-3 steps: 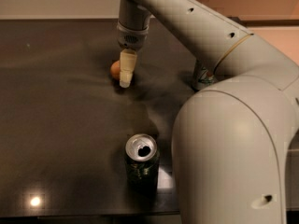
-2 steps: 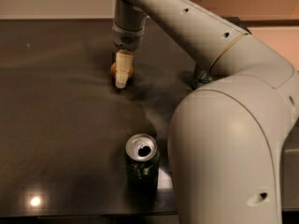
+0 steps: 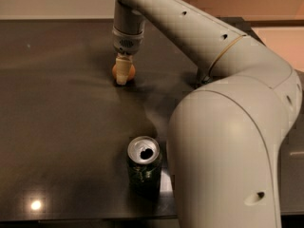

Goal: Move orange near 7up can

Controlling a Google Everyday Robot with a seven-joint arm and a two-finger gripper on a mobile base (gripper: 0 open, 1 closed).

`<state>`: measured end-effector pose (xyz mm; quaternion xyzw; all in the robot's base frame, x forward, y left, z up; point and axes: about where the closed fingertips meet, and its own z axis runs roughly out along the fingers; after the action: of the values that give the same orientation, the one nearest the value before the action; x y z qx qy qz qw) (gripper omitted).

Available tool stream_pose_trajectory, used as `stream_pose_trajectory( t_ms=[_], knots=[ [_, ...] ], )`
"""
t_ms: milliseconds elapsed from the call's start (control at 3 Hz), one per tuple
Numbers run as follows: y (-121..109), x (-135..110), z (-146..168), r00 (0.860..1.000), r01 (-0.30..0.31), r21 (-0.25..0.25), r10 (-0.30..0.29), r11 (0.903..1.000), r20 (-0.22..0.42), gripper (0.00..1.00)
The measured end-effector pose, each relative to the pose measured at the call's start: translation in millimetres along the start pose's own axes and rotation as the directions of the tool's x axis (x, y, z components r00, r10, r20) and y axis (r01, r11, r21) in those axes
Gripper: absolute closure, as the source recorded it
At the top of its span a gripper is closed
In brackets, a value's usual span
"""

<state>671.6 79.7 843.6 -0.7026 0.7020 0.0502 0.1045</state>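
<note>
The pincer point(image 3: 122, 74) is pointing straight down over the far middle of the dark tabletop point(image 3: 57, 122). Its tip is sitting right at the orange point(image 3: 131, 71), which is showing on either side of it. Whether the pincer is open or clamping the fruit, I cannot tell. The orange is lying at about 12 o'clock from the dark green can point(image 3: 144, 167), well apart from it. The 7up can is not showing plainly. A pale sliver point(image 3: 201, 79) is peeking out beside the arm point(image 3: 204, 37) at 3 o'clock from the orange, and that may be it. By my judgement the task is only beginning: the reach is made, while carrying the orange across and setting it down are both waiting.
</note>
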Motion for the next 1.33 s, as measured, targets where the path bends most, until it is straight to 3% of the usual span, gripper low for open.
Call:
stream_pose_trajectory(
  t_ms=[667,1000,1333],
  knots=[
    [4,23,-19,1.0,0.014,0.026,-0.013,0.9996,-0.016,0.88],
    [3,58,-37,0.998,-0.007,0.046,0.01,0.9989,-0.054,1.0],
    [-3,97,-48,0.996,-0.059,0.05,0.063,0.997,-0.068,1.0]
  ],
)
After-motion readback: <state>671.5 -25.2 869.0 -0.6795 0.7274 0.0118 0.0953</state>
